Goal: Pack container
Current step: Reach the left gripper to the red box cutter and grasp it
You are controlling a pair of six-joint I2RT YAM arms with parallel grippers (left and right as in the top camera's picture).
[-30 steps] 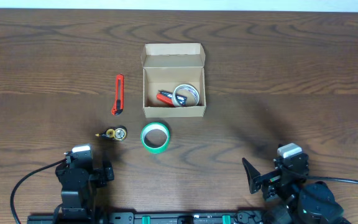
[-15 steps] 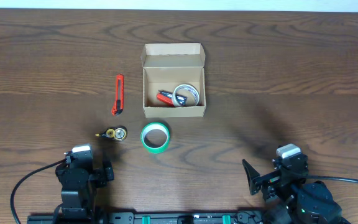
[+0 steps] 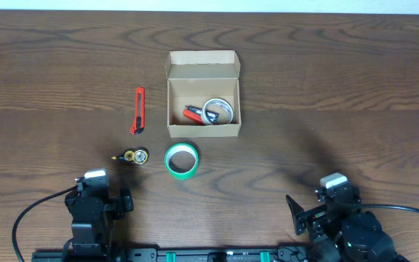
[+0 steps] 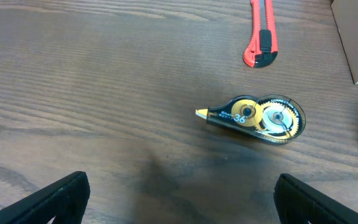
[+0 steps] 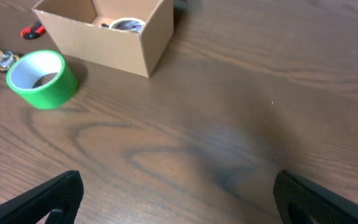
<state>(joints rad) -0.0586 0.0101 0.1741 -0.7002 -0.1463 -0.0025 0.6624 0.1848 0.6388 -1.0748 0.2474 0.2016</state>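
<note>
The container [image 3: 203, 132] is a tan cardboard box with its flap lid open, standing at the table's middle. It holds a red-handled tool and a clear ring-shaped roll [image 3: 217, 110]. It also shows in the right wrist view [image 5: 98, 46]. A green tape roll [image 3: 182, 159] lies just in front of it. A correction tape dispenser [image 3: 133, 156] and a red utility knife [image 3: 137, 110] lie to its left. My left gripper [image 4: 182, 202] is open and empty, short of the dispenser [image 4: 257, 115]. My right gripper [image 5: 179, 199] is open and empty, well to the front right of the box.
The knife [image 4: 263, 34] lies beyond the dispenser in the left wrist view. The green roll [image 5: 42, 78] sits left of the box in the right wrist view. Both arm bases [image 3: 89, 215] [image 3: 348, 225] sit at the table's front edge.
My right arm has drawn back a little toward the front edge. The left arm and the objects have not moved.
</note>
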